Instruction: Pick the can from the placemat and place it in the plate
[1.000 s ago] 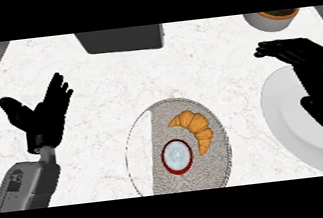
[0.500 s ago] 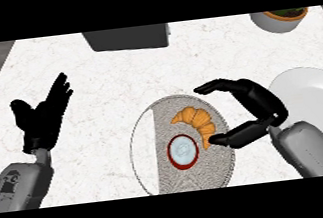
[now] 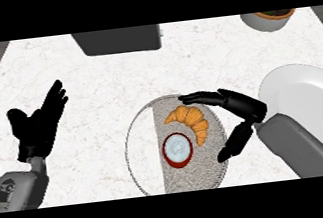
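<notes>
Centrally, the can (image 3: 177, 150) stands upright on the round grey placemat (image 3: 143, 133), close beside the croissant (image 3: 190, 121). Right hand (image 3: 240, 110) arches over the mat's right edge, fingers and thumb spread, holding nothing. White plate (image 3: 312, 101) lies just right. Left hand (image 3: 38, 126) rests open, fingers straight.

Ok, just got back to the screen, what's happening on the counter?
The right hand is over the round placemat, fingers curled open around the croissant, not yet on the can just beside it. The white plate waits at the right. The left hand rests open at the left.
</notes>
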{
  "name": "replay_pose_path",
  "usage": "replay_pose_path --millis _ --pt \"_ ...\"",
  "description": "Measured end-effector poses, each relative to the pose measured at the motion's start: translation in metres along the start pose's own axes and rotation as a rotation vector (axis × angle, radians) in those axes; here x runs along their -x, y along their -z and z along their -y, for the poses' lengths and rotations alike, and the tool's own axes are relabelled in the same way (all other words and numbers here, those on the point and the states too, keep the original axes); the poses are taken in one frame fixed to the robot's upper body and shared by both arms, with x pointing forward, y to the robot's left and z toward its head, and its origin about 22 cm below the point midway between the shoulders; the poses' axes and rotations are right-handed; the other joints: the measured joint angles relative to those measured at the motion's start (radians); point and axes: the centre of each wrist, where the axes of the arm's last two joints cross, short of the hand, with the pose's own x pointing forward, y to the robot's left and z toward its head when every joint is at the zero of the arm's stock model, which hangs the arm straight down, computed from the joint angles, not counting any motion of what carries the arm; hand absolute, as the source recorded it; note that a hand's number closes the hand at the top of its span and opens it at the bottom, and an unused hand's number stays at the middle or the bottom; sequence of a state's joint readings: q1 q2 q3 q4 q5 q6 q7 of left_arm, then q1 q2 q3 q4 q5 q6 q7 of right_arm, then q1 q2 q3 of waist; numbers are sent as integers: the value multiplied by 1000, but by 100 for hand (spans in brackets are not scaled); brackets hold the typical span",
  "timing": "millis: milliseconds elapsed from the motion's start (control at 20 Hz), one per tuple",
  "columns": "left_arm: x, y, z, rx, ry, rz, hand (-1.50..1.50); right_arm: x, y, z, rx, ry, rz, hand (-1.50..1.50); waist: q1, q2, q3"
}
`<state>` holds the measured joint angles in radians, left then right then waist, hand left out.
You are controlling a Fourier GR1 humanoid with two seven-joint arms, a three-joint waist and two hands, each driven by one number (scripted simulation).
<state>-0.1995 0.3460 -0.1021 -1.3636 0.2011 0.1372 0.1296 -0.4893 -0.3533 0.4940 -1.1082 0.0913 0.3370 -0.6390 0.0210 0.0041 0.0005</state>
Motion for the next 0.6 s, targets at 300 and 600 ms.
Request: replay_pose_path --millis 300,600 --pt "6 0 -4 -19 -1 -7 0 -14 19 1 -99 -82 -37 -150 -16 -4 -1" --pt "5 1 -1 -27 -3 -6 0 -31 37 -2 -239 -170 -123 -150 -19 -5 -1"
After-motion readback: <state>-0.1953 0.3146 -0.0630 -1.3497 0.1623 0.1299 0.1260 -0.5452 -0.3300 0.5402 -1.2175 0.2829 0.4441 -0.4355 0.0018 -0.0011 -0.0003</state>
